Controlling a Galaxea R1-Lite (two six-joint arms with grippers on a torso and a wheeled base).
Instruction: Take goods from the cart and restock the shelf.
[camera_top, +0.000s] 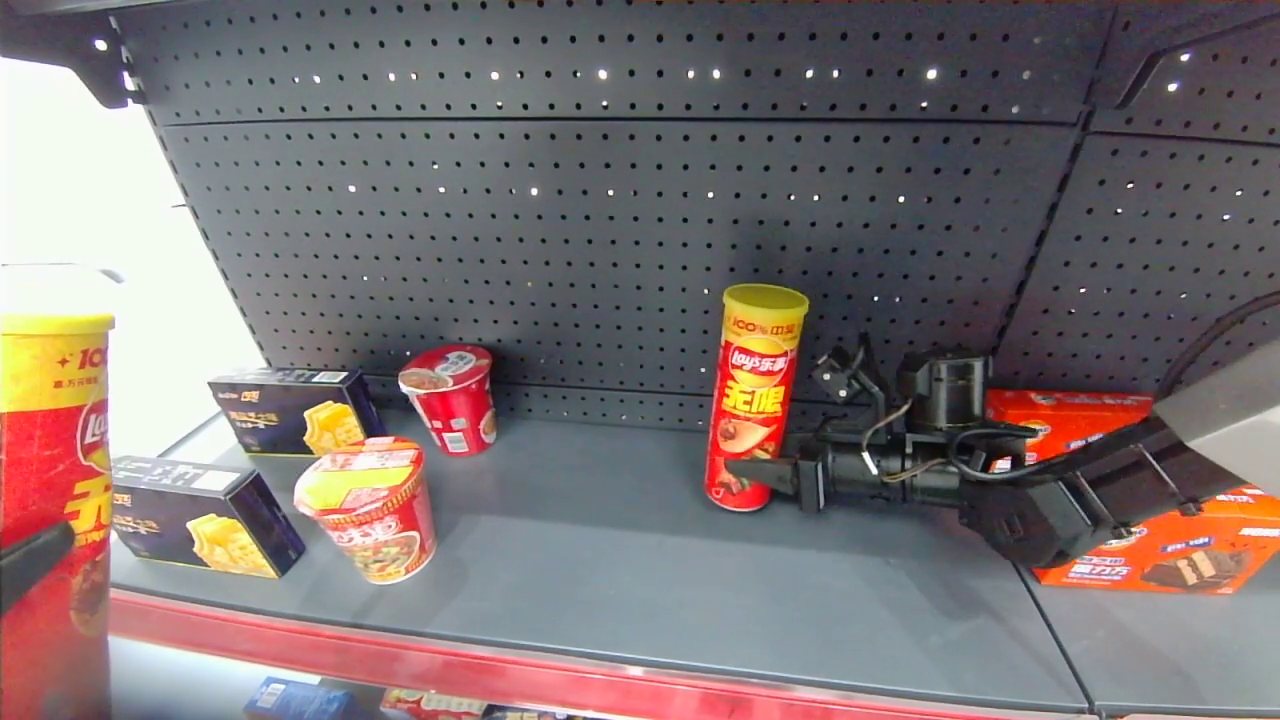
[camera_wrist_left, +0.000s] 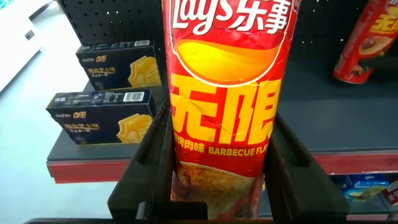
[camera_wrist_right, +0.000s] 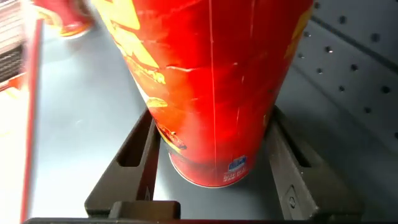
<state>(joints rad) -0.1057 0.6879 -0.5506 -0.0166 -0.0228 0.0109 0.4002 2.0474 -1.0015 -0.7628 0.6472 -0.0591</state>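
Standing upright on the grey shelf (camera_top: 620, 570), right of its middle and near the pegboard (camera_top: 600, 230) back, 1 red chip can (camera_top: 757, 390) sits between the jaws of the right gripper (camera_wrist_right: 211, 121), which are closed against its lower sides. The left gripper (camera_wrist_left: 217, 118) clamps the other chip can (camera_wrist_left: 227, 81) near its base and holds it upright in the air before the shelf's left end. On the shelf's left part, 2 noodle cups (camera_top: 372, 510) stand beside 2 dark boxes (camera_top: 205, 515). Orange boxes (camera_top: 1180, 555) lie at the right, partly behind the right arm.
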